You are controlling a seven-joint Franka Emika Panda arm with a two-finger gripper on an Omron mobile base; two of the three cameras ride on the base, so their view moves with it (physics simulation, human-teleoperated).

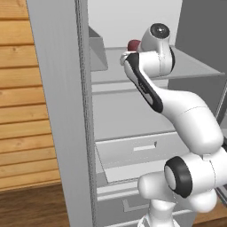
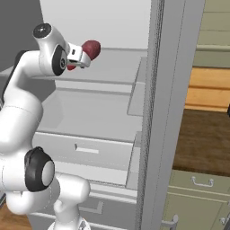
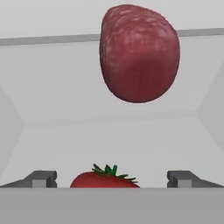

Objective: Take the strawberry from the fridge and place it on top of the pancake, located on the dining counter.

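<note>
So the arm's reaching into the open fridge [image 1: 62,115], up at the upper shelf [image 1: 197,66]. The pincer [image 3: 112,178] is spread as wide as it goes, with nothing in it. In the hand view the strawberry [image 3: 103,180], the one with the green leafy cap, sits low between the two finger tips, with a clear gap to either one.

Further back on the same shelf there's a bigger, darker red lump [image 3: 140,54]. I honestly can't tell what fruit that is, so I'd leave it alone.

If it were me, I'd ease forward a touch so the berry is properly between the finger tips, not just at their ends. Then close slowly and squarely on its widest part. It's round and probably slippery, so an off-centre squeeze could squirt it out or send it rolling into the lump behind. After that, lift a little before backing out, so it clears the shelf edge and the door.
</note>
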